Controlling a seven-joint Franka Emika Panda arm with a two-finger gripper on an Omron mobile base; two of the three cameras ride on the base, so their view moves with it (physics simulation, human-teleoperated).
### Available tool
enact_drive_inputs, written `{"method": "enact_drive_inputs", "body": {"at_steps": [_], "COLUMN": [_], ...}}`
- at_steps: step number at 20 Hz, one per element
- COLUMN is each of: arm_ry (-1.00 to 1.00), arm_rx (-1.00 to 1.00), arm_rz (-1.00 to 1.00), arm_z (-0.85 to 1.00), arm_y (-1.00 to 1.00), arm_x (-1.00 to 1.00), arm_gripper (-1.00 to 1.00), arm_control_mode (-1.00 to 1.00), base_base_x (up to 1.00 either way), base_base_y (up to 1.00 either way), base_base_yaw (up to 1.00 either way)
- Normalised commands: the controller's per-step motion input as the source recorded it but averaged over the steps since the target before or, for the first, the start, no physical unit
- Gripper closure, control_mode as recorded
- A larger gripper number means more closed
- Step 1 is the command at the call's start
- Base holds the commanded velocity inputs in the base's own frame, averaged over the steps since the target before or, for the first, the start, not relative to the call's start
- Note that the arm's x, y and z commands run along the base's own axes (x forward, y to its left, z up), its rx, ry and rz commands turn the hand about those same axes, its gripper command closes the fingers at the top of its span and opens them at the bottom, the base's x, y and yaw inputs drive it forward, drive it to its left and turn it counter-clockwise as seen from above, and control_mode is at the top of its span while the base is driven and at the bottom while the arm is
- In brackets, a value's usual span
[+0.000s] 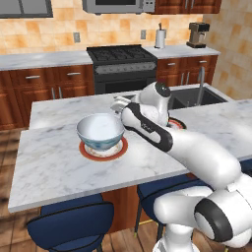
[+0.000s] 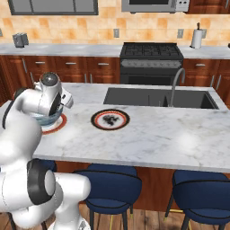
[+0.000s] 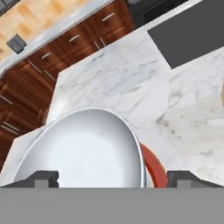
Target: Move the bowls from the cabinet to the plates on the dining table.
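Observation:
A grey-white bowl (image 1: 100, 129) (image 2: 47, 120) (image 3: 83, 153) with a bluish patterned outside sits upright on a red-rimmed plate (image 1: 123, 147) (image 2: 59, 123) (image 3: 153, 168) on the marble dining table (image 1: 59, 167) (image 2: 157, 134) (image 3: 131, 87). My gripper (image 1: 118, 104) (image 3: 114, 179) hangs open just above the bowl's right rim. Its fingertips (image 3: 41, 178) stand wide apart, one over the bowl's hollow and one outside the rim, holding nothing. A second plate (image 1: 178, 123) (image 2: 110, 119) lies bare further right. A reddish-brown wall cabinet (image 1: 187, 6) shows at the top right.
A sink (image 2: 157, 96) with a tall faucet (image 2: 174, 85) is set into the table behind the second plate. Blue stools (image 2: 112, 184) (image 1: 74, 226) stand along the near edge. A stove (image 1: 120, 59) and lower drawer cabinets (image 1: 44, 81) line the back wall.

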Motion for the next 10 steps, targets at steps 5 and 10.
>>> {"method": "enact_drive_inputs", "body": {"at_steps": [5,10], "arm_ry": [0.01,-0.08], "arm_rx": [0.0,0.0], "arm_rz": [0.0,0.02], "arm_z": [0.21,0.07], "arm_y": [-0.35,-0.36], "arm_x": [-0.87,-1.0], "arm_gripper": [-1.0,-1.0], "arm_control_mode": [-1.0,-1.0], "base_base_x": [0.0,0.0], "base_base_y": [0.0,0.0], "base_base_yaw": [0.0,0.0]}}
